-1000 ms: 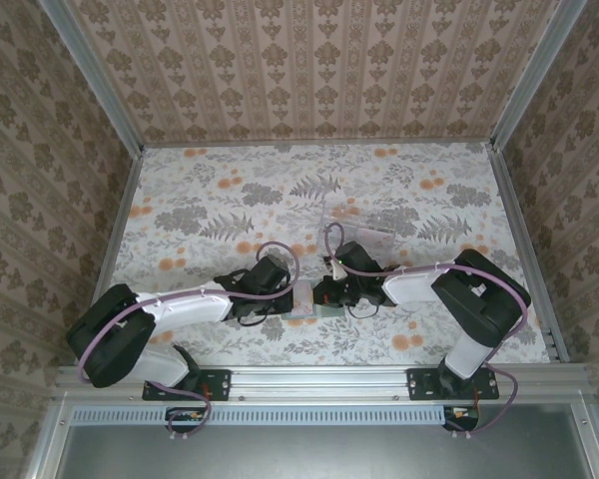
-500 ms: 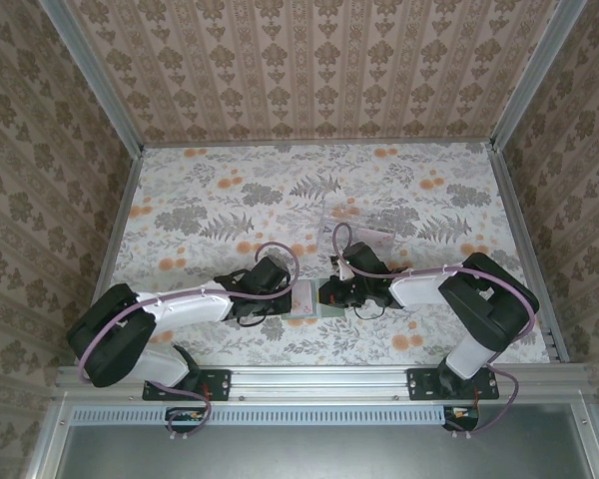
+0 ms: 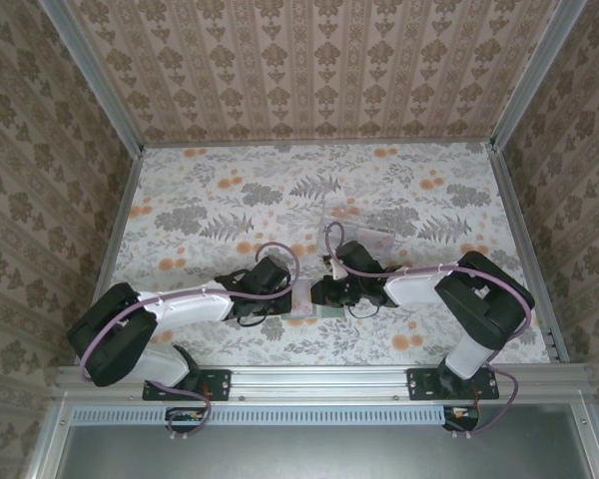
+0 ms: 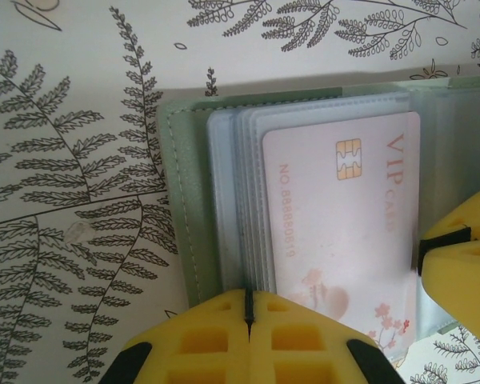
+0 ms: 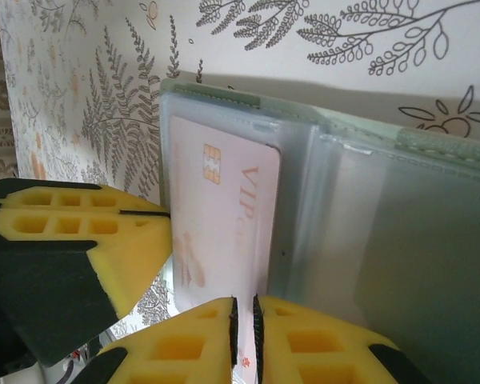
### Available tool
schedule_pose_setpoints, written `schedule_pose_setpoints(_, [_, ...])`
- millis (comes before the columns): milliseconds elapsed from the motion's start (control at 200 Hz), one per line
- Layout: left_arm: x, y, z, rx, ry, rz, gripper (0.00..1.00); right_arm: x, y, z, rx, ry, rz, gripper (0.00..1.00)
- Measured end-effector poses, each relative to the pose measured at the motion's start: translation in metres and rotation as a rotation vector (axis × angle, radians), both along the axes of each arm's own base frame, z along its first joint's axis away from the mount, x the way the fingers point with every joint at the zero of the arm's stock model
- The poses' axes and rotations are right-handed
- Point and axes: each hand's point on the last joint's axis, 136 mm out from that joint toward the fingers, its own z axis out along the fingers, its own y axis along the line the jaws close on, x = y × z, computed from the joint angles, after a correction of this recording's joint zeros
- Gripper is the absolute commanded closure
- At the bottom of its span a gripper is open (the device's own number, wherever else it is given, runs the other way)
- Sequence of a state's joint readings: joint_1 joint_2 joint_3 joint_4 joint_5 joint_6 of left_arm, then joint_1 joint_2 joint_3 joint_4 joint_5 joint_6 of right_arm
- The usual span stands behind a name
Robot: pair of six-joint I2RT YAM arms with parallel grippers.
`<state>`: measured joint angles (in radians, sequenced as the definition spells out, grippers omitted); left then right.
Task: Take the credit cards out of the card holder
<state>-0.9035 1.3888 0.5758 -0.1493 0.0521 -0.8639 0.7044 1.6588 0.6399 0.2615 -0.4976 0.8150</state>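
Fern-and-flower patterned worktop (image 3: 230, 190). The small grey-green folding card holder (image 3: 305, 301) lies open and flat close to the near edge, midway between the two arms. Both claws are down at it, one from each side.

Left claw (image 4: 248, 320): clenched. Its yellow foam pads (image 4: 200, 344) are pressed together with only a dark seam between them. It sits at the card holder's edge, against the ends of the stacked clear plastic sleeves (image 4: 240, 200). I cannot tell whether a sleeve edge is nipped in that seam.

Right claw (image 5: 244, 320): its pads stand a thin slit apart, not fully closed, right at the long edge of the top card. I cannot tell whether it is grasping anything or has released.

Task item: I can make out one pale pinkish-white plastic credit card (image 4: 344, 232). It has a gold chip, "VIP" in orange lettering, a printed number along one side and a faint blossom print. It lies on top of the sleeve stack inside the open card holder, within the outline of the front sleeve. I cannot make out any cards behind it.

In the left wrist view, one right-claw pad sits at the card's far edge.

A clear plastic tray (image 3: 364, 228) sits farther back on the worktop, apart from the card holder.
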Motion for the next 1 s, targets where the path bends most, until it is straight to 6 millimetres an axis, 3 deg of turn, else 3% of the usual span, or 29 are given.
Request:
schedule_pose_setpoints(705, [0.0004, -0.0005, -0.0004, -0.001, 0.002, 0.003, 1.0, -0.0018, 0.0034, -0.0077, 0.012, 0.037, 0.002, 0.81])
schedule_pose_setpoints(815, [0.0004, -0.0005, -0.0004, -0.001, 0.002, 0.003, 1.0, -0.0016, 0.0032, -0.0085, 0.014, 0.044, -0.001, 0.88])
schedule_pose_setpoints(885, [0.0003, -0.0002, -0.0005, 0.0, 0.002, 0.004, 1.0, -0.0014, 0.0031, -0.0089, 0.014, 0.045, -0.002, 1.0])
schedule_pose_setpoints(1000, [0.0006, 0.0004, -0.0006, 0.004, 0.001, 0.006, 1.0, -0.0004, 0.0028, -0.0088, 0.016, 0.051, -0.011, 1.0])
